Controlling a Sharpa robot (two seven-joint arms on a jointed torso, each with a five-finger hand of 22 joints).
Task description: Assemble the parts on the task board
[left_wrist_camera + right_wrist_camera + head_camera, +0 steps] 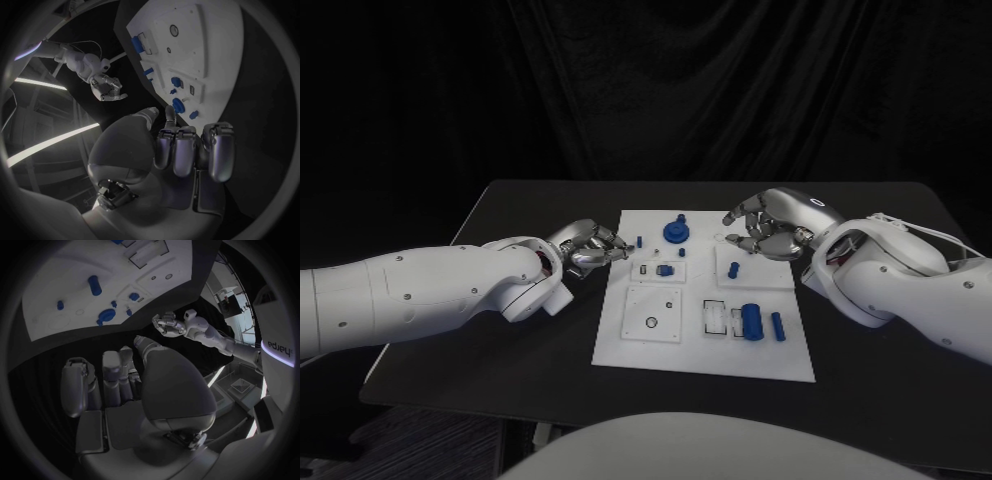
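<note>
While both hands hover empty, left hand (593, 245) curled at the task board's (668, 355) left edge, right hand (769, 225) spread, seemingly, over its far right corner, a hasty reach could topple the upright blue peg (678, 231) or scatter loose blue parts (753, 321).

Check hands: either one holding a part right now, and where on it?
Nothing held. Left hand has fingers curled in, empty, at the task board edge. Right hand hovers over the board's far corner, empty.
</note>
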